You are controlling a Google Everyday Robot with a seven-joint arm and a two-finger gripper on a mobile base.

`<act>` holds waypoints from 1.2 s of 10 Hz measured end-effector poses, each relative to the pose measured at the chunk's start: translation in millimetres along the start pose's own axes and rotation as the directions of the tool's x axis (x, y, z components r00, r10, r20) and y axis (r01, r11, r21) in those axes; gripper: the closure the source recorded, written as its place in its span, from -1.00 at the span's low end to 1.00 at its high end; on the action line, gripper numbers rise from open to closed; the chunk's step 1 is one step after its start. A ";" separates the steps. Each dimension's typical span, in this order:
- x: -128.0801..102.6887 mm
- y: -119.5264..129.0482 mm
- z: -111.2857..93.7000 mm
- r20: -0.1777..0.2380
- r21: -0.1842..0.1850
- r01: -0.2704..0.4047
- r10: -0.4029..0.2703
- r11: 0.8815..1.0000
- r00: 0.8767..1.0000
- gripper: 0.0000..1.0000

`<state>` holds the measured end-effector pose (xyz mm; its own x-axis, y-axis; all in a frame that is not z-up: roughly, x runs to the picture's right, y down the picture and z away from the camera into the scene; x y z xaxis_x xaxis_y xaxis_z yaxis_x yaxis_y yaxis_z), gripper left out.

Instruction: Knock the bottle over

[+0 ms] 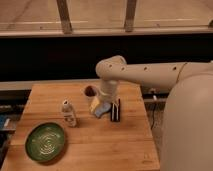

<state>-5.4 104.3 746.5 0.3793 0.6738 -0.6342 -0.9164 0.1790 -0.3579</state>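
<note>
The bottle (68, 113) is small, pale and translucent with a whitish cap and a dark-marked label. It stands upright on the wooden table (115, 145), left of centre, just above and right of the green plate (45, 141). My gripper (110, 111) hangs from the white arm (145, 72) over the middle of the table, to the right of the bottle and apart from it. Its pale yellowish fingers (116, 110) point down at the tabletop, with a blue object (98, 106) and a black striped one beside them.
A white cup with a dark inside (90, 91) stands at the back of the table, just behind the gripper. The robot's white body (187, 125) fills the right side. A dark wall and window frames run behind the table.
</note>
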 end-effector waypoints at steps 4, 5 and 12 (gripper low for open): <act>0.0 0.0 0.0 0.000 0.000 0.000 0.000 1.000 1.000 -0.39; 0.0 0.0 0.0 0.000 0.000 0.000 0.000 1.000 1.000 -0.23; 0.3 0.3 0.2 -0.003 0.001 0.001 -0.001 1.000 1.000 1.00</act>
<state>-5.6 104.7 746.3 0.3805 0.6715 -0.6358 -0.9162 0.1802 -0.3580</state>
